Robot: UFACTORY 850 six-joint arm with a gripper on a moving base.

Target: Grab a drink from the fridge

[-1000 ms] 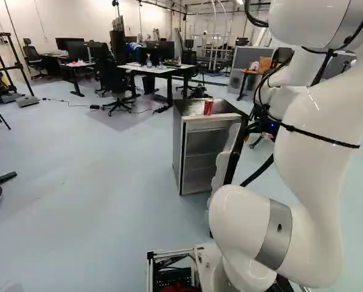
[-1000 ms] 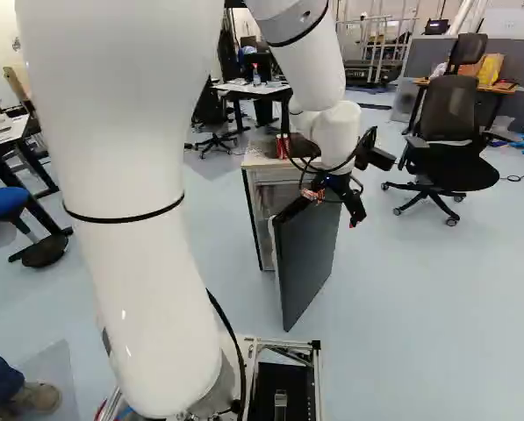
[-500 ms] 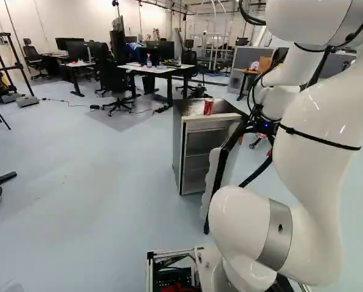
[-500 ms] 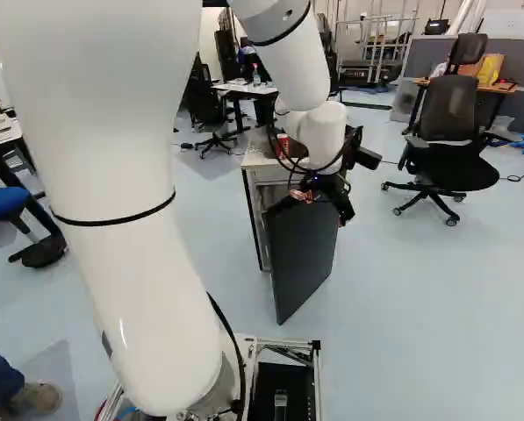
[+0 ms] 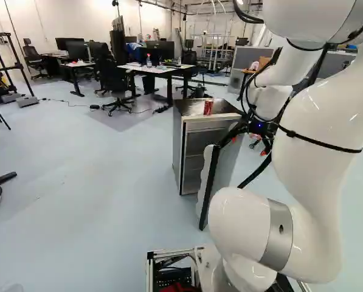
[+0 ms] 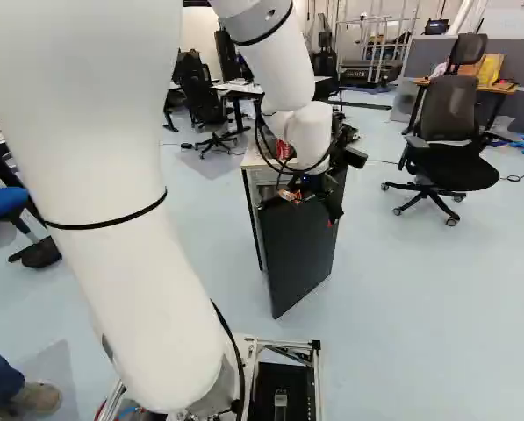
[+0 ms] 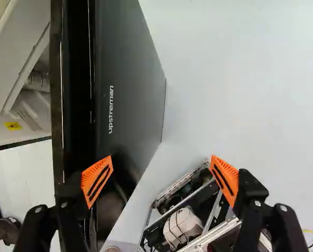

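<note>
One red can (image 5: 208,106) stands upright on top of the fridge (image 5: 177,146) in your left base view. The fridge's door (image 5: 205,182) is swung open toward you, its pale inner side facing the arm's left, and part of the shelved interior shows; you cannot make out a drink on those shelves. Your gripper (image 5: 248,146) is at the door's upper part, lower than the can and to its right.

Over in your right base view, the can shows partly behind the arm (image 6: 112,281), and the door's dark outer face is turned toward you, with the gripper at its top. A black office chair (image 6: 450,132) stands well apart, to the right.

Your wrist view shows the gripper (image 7: 162,176) with its fingers spread wide, grasping nothing. One orange pad (image 7: 97,181) overlaps the door close to its edge; you cannot tell whether they touch. The other is out past the door's face, beside a metal frame (image 7: 214,235).
</note>
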